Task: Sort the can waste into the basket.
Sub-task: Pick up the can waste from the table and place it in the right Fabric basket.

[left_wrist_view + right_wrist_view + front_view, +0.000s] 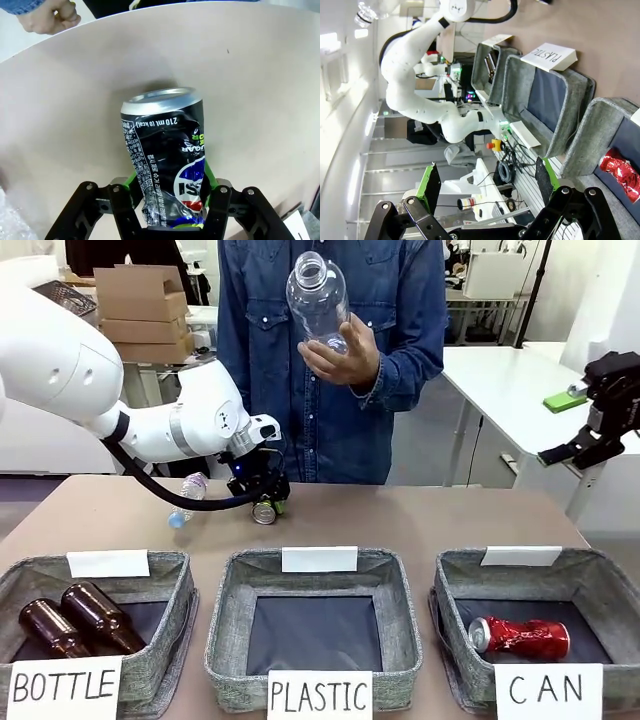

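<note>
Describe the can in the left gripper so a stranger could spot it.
On the beige table, beyond the grey woven PLASTIC basket, the left gripper is shut on a small metal can. Unlike the crushed red can in the CAN basket, it is blue-black with pale print.

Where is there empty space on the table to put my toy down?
Bare table lies behind the PLASTIC basket and CAN basket, right of the left gripper. The PLASTIC basket is empty inside. Crowded: the far left, where the left gripper clamps the dark can beside a clear bottle, and the BOTTLE basket with two brown bottles.
</note>
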`<state>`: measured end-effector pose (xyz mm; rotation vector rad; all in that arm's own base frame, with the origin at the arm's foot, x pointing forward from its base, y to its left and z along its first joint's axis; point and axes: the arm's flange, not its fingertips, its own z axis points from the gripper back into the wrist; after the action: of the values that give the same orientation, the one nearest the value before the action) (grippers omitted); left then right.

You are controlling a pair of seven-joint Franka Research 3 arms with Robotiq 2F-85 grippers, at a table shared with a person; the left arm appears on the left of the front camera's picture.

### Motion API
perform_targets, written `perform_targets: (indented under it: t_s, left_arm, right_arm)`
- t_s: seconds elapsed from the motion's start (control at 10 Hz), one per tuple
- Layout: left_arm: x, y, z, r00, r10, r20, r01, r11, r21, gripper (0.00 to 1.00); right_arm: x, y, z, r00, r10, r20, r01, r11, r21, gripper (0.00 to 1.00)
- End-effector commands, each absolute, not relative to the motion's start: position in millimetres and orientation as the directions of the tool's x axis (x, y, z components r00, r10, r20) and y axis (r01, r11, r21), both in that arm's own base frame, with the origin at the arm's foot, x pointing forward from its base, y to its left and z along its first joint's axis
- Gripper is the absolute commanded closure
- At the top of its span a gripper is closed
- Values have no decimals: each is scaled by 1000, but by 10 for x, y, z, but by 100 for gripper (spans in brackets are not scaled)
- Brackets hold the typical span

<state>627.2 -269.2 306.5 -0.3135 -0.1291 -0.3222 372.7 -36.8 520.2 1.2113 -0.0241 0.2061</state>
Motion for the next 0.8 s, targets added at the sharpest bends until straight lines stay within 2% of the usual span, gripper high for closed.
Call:
perform_targets:
  t_s: [0.0, 0.1, 0.2, 0.3, 0.5, 0.7]
  left_arm:
    - [6167, -2540, 3192, 946, -269, 178, 309, 917, -254, 100]
    - [6091, -2414, 3376, 943, -290, 165, 325, 911, -255, 100]
    - [5865, -2138, 3738, 911, -379, 161, 408, 887, -219, 100]
    - [5587, -1776, 4136, 892, -434, 125, 451, 860, -240, 100]
    - [4790, -1100, 4818, 844, -530, 82, 531, 803, -272, 100]
    - [3917, -898, 5149, 718, -690, 95, 669, 645, -368, 100]
  right_arm:
    - [3725, -392, 5214, 977, 160, 139, -187, 336, 923, 0]
    - [3725, -392, 5214, 977, 160, 139, -187, 336, 923, 0]
    - [3725, -392, 5214, 977, 160, 139, -187, 336, 923, 0]
    - [3725, -392, 5214, 977, 160, 139, -187, 336, 923, 0]
    - [3725, -392, 5214, 977, 160, 139, -187, 336, 923, 0]
    - [3725, -392, 5214, 977, 160, 139, -187, 336, 923, 0]
